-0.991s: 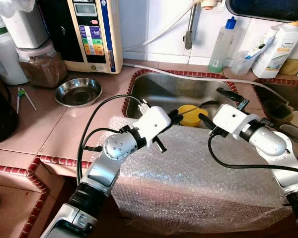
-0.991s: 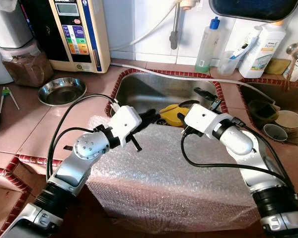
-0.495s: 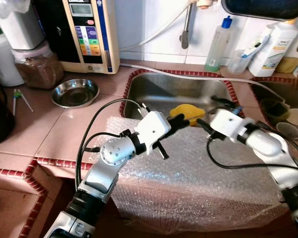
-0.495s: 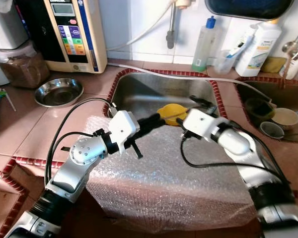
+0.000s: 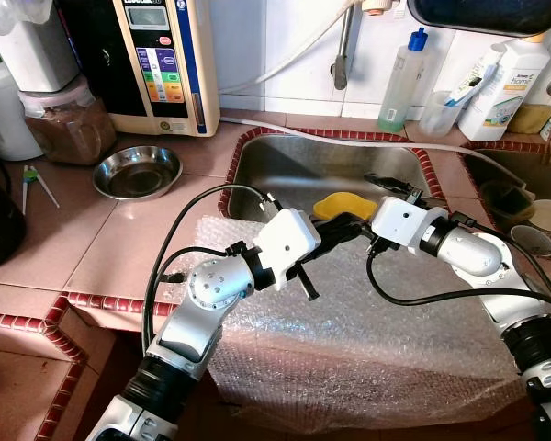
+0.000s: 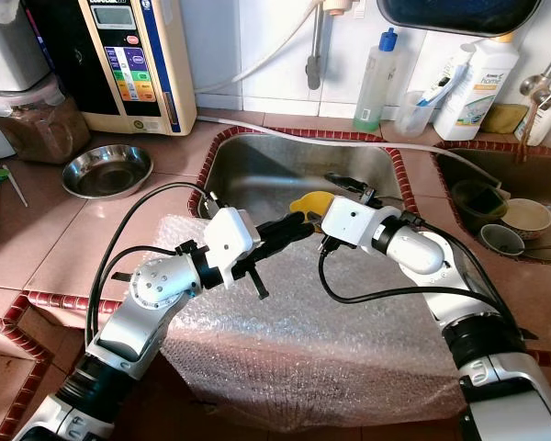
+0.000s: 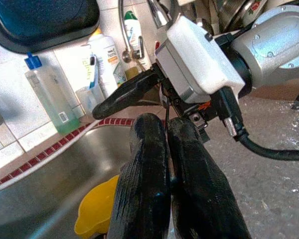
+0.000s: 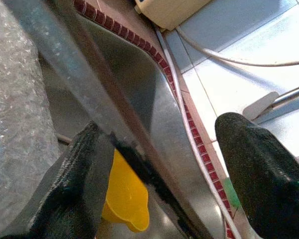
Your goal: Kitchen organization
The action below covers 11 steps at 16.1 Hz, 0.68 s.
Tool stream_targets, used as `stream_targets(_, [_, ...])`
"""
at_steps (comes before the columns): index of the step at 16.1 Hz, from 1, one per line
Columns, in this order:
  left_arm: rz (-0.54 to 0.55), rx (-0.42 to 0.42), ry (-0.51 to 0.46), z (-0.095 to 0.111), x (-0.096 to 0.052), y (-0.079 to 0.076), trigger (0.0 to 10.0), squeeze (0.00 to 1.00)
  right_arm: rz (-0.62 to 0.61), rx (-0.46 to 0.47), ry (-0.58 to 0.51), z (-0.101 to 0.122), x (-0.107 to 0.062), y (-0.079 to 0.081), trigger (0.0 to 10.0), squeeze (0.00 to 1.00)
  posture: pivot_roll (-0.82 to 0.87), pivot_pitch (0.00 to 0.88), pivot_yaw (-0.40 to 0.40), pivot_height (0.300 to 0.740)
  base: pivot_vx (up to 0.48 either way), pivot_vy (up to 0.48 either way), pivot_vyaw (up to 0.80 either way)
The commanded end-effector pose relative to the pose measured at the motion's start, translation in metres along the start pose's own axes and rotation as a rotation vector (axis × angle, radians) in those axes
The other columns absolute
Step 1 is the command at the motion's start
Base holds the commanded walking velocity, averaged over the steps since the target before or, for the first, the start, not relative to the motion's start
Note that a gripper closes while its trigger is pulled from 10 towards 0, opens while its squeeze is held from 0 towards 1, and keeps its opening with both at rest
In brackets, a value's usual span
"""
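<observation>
Bubble wrap (image 5: 367, 340) before sink (image 5: 294, 165).

Home kitchen, steel sink (image 5: 303, 170), tiled counter (image 5: 119, 239), dish soap bottle (image 5: 406, 69)

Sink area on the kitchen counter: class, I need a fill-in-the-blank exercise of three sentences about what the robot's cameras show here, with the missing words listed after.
1. The sheet of bubble wrap hangs over the front edge of the ____.
2. The bowl lying in the sink is coloured ____.
3. The left gripper has its two black fingers ____.

Missing words: sink; yellow; shut
</observation>
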<state>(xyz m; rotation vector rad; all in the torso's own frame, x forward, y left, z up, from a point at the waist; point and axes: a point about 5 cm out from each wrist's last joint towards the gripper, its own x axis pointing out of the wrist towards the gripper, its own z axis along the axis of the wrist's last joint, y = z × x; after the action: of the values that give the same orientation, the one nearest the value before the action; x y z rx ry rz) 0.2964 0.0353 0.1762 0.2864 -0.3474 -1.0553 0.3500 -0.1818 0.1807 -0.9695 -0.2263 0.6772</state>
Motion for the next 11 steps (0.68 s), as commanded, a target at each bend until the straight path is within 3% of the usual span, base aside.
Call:
stream_targets(1, [0.002,0.045,-0.011,0.006,0.004,0.0,0.0,0.0,0.067,-0.05,-0.107,0.022,0.009,0.005,0.0,0.0,0.05,0.078,0.027,0.74,0.0,0.0,0.0])
stream_targets(3, [0.021,0.049,-0.009,0.006,0.006,0.002,0.0,0.0,0.079,-0.049,-0.135,0.029,0.01,0.007,0.0,0.0,0.05,0.078,0.027,0.74,0.0,0.0,0.0])
stream_targets(5, [0.04,0.052,-0.01,0.006,0.007,0.004,1.3,0.0,0.091,-0.054,-0.153,0.033,0.01,0.009,0.0,0.0,0.04,0.078,0.029,0.74,0.0,0.0,0.0])
stream_targets(6, [0.06,0.056,0.004,0.005,0.007,0.006,1.0,0.0,0.101,-0.057,-0.165,0.036,0.01,0.011,0.0,0.0,0.04,0.078,0.029,0.74,0.0,0.0,0.0])
stream_targets(7, [0.078,0.046,0.009,0.004,0.007,0.008,0.0,0.0,0.115,-0.055,-0.18,0.039,0.01,0.014,0.0,0.0,0.04,0.078,0.029,0.74,0.0,0.0,0.0])
stream_targets(10, [0.087,0.044,0.01,0.003,0.007,0.008,0.0,0.0,0.191,-0.036,-0.22,0.051,0.012,0.03,0.0,0.0,0.04,0.078,0.027,0.74,0.0,0.0,0.0])
stream_targets(11, [0.089,0.041,0.01,0.003,0.007,0.008,0.0,0.0,0.222,-0.076,-0.219,0.052,0.012,0.039,2.7,0.0,0.04,0.077,0.026,0.74,0.0,0.0,0.0])
